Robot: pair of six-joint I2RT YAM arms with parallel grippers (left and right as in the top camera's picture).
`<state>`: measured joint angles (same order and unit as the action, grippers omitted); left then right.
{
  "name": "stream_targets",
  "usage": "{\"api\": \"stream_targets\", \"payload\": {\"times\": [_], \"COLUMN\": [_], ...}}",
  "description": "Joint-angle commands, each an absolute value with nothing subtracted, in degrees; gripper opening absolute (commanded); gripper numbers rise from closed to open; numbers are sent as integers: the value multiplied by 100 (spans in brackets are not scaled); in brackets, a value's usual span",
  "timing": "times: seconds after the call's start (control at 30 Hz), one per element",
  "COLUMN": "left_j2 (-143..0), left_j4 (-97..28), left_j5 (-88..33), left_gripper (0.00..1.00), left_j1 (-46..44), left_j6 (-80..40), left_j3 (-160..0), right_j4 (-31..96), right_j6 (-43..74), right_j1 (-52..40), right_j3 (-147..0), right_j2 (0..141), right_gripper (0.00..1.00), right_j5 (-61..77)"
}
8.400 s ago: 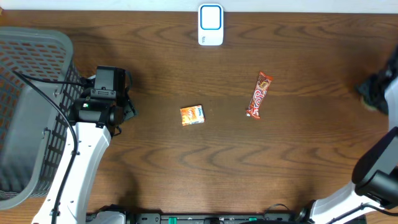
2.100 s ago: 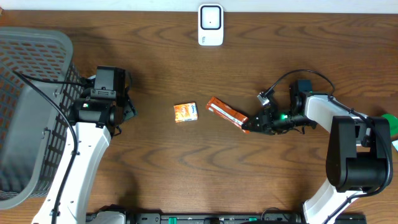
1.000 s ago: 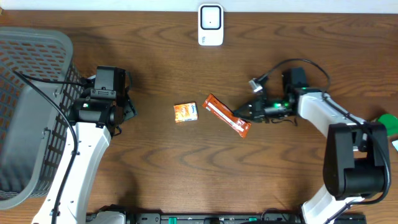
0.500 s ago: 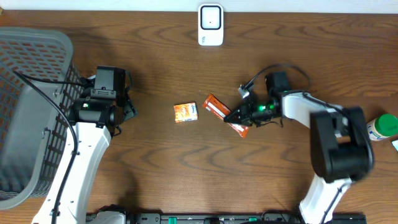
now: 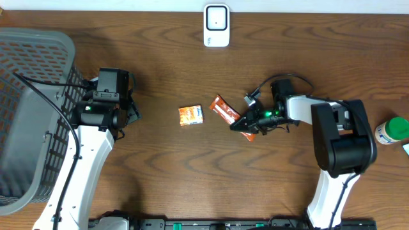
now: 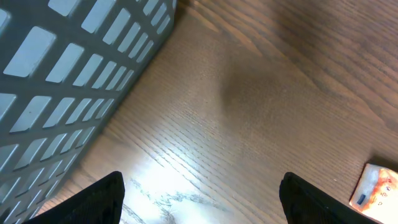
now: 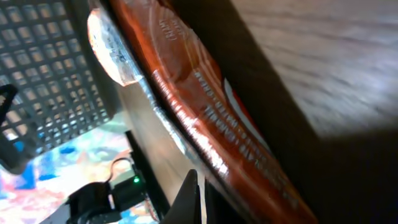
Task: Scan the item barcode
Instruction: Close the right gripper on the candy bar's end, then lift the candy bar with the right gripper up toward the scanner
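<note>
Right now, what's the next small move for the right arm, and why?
Probably an opening of the right gripper. It is shut at the edge of the bar, but the views don't show whether the wrapper is pinched. The bar lies on the table, away from the scanner.

Setup is reading as a mock shop checkout inside a robotics lab: two white robot arms (image 5: 86,160) are working at a wood-grain tabletop (image 5: 192,185), a white barcode scanner (image 5: 216,25) is standing at the far edge, a grey mesh basket (image 5: 32,57) is sitting at the left, and packaged snacks (image 5: 222,107) are lying between.
</note>
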<state>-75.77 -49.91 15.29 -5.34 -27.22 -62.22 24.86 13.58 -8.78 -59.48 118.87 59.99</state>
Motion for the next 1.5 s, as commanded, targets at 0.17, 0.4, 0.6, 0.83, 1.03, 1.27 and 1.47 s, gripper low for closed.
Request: {"api": "stream_targets", "payload": {"times": [0.17,0.4,0.6,0.83,1.03,1.27,1.47], "left_j2": [-7594,-7594,-7594,-7594,-7594,-7594,-7594], "left_j4": [-5009,-5009,-5009,-5009,-5009,-5009,-5009], "left_j5": [1544,1544,1544,1544,1544,1544,1544], "left_gripper": [80,80,80,80,80,80,80], "left_j1": [-521,-521,-521,-521,-521,-521,-521], "left_j6": [-2775,-2775,-2775,-2775,-2775,-2775,-2775], "left_j3": [-6219,-6219,-6219,-6219,-6219,-6219,-6219], "right_j4": [2491,2534,2565,3094,3701,3994,3988], "right_j6": [1039,161,-388,-1052,-1518,-1723,-1723], "right_j1": [-882,-1243,-1511,-1645,-1804,-2018,-2217], "right_j3": [-5927,-5927,-6029,-6615,-7146,-7172,-7172], "right_j2": [9583,9419,9915,10702,11273,11629,11828], "right_gripper": [99,99,99,99,99,95,83], "right_j5": [5260,4235,3476,3083,2617,2123,2112]}}
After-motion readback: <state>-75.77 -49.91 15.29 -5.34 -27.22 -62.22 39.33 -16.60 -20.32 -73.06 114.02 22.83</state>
